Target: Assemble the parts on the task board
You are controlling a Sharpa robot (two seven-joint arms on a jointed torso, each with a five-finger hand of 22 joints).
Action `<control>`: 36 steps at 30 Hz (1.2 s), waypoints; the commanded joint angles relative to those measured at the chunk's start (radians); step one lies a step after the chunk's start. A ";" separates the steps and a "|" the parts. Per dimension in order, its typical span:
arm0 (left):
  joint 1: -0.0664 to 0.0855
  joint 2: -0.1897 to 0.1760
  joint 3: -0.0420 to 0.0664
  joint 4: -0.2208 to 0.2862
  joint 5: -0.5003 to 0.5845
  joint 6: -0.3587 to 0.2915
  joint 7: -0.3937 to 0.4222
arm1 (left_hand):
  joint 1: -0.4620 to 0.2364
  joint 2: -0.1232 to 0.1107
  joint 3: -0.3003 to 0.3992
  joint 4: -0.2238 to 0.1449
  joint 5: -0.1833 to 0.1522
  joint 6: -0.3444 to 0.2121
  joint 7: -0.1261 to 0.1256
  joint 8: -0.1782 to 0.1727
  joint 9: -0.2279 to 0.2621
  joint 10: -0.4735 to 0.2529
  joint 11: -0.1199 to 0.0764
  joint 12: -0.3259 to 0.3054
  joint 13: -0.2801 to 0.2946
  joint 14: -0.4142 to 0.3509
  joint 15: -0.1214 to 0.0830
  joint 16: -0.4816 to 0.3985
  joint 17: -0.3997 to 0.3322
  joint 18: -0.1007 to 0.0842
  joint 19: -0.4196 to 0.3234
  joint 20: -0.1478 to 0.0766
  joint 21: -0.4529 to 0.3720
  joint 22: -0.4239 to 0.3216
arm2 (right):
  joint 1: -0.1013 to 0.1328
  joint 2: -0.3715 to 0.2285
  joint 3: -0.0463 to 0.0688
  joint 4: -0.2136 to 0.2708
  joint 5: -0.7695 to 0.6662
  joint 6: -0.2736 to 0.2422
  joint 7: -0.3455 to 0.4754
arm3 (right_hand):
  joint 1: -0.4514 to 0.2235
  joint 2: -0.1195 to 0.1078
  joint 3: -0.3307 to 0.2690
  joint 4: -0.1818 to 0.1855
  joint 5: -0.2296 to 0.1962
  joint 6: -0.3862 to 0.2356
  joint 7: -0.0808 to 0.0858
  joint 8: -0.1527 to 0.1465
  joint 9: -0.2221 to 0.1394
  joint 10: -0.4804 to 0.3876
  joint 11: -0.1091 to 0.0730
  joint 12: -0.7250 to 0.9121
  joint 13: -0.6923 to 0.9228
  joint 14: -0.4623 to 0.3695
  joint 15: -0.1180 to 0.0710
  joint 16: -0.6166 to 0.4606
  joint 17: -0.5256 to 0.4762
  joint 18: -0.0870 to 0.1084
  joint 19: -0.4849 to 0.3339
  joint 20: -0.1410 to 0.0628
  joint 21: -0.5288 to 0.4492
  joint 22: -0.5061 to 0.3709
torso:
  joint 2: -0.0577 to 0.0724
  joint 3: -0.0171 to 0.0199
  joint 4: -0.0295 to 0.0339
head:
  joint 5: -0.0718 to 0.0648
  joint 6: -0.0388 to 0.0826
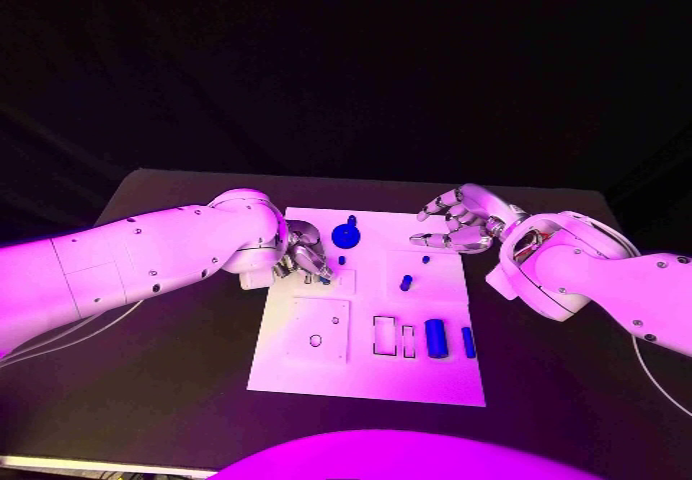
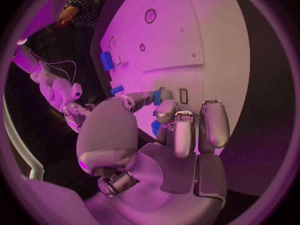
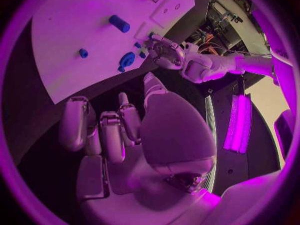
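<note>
- Head view: my left hand (image 1: 302,252) is hovering low over the left edge of the task board (image 1: 368,375), fingers curled in close to a small blue part (image 1: 342,260) lying just beside them; I cannot tell here whether I am holding anything; my right hand (image 1: 459,222) is hanging over the board's far right corner, fingers spread apart and gripping nothing; a round blue part (image 1: 346,236) is standing near the board's far edge between my two hands; another small blue part (image 1: 407,283) is lying mid-board; a blue cylinder (image 1: 436,335) and a slim blue bar (image 1: 467,342) are lying side by side toward the near right, on the board.
- Left wrist view: my left fingers (image 2: 185,130) are bending down over the board (image 2: 212,35); a blue part (image 2: 157,97) is sitting at the fingertips, and another blue piece (image 2: 155,128) is showing just under them; whether it is touching or pinched I cannot tell.
- Right wrist view: my right fingers (image 3: 103,130) are loosely curved and apart, holding nothing, above the desk beside the board (image 3: 75,30); the blue cylinder (image 3: 119,23) and round blue part (image 3: 127,60) are lying on the board, well apart from these fingers.
</note>
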 commanded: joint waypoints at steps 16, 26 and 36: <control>0.024 0.019 0.001 -0.015 0.074 0.110 -0.011 | 0.025 0.040 0.107 -0.117 0.006 0.058 -0.047 -0.009 -0.001 0.009 -0.003 0.006 0.003 0.102 -0.007 0.004 0.263 -0.021 0.007 -0.001 0.005 0.002 | -0.001 0.002 0.000 -0.001 -0.005 0.005 0.007 | -0.002 0.010 0.006 0.000 0.001 0.004 0.000 0.005 -0.001 0.000 -0.004 0.004 0.041 0.090 -0.006 -0.005 0.208 0.005 -0.003 -0.006 -0.001 0.052 | 0.000 -0.0009 0.0001 | 0.000 0.002; 0.035 0.030 -0.004 -0.034 0.044 0.118 -0.013 | 0.027 0.043 0.109 -0.120 0.006 0.058 -0.047 -0.010 -0.001 0.008 -0.003 0.003 -0.001 0.102 -0.007 0.004 0.263 -0.021 0.007 -0.001 0.005 0.002 | -0.001 0.004 0.000 -0.002 -0.005 0.004 0.007 | -0.002 0.010 0.006 0.000 0.001 0.004 0.000 0.005 -0.001 0.000 -0.004 0.004 0.041 0.090 -0.006 -0.005 0.208 0.005 -0.003 -0.006 -0.001 0.052 | 0.000 -0.0006 0.0019 | 0.001 0.001; 0.038 0.036 -0.005 -0.046 0.016 0.125 -0.016 | 0.025 0.044 0.107 -0.123 -0.001 0.057 -0.045 -0.013 -0.002 0.005 -0.002 0.000 -0.006 0.102 -0.007 0.004 0.263 -0.020 0.006 -0.001 0.005 0.001 | -0.002 0.004 0.000 -0.003 -0.005 0.003 0.007 | -0.002 0.010 0.006 0.000 0.001 0.004 0.000 0.005 -0.001 0.000 -0.004 0.004 0.041 0.090 -0.006 -0.005 0.208 0.005 -0.003 -0.006 -0.001 0.052 | 0.000 -0.0009 0.0015 | 0.001 -0.004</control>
